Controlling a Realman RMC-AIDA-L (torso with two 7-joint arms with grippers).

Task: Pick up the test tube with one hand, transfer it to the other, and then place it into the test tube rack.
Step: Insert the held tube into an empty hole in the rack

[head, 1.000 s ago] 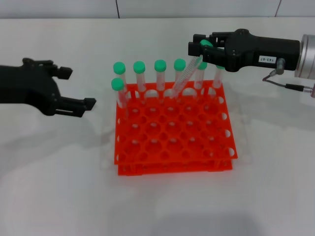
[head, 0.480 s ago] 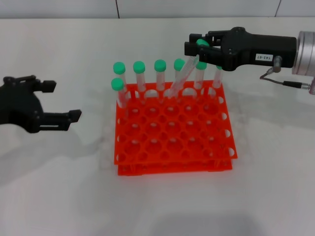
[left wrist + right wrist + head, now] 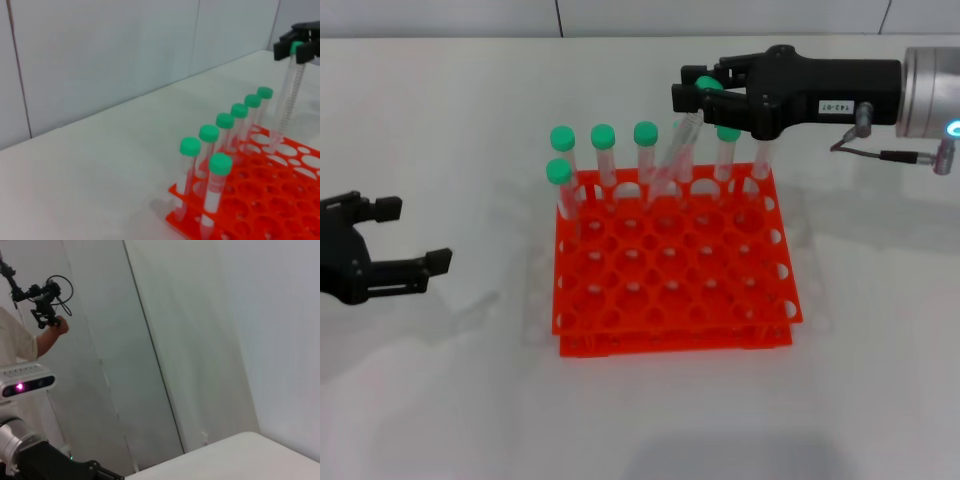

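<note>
The right gripper (image 3: 692, 96) clamps the tube (image 3: 672, 160), tilted over the rack's (image 3: 670, 290) far row, cap mostly hidden; the left gripper (image 3: 405, 240) sits open, far left.

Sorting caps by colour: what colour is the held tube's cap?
Green, on the test tube; clearest in the left wrist view.

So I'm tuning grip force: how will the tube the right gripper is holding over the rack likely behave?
The tube looks stiff: it hangs straight though tilted in the right gripper. Probably light, being thin, clear and apparently empty. Held only near its green cap, it may swing or slip, snagging on the rack.
</note>
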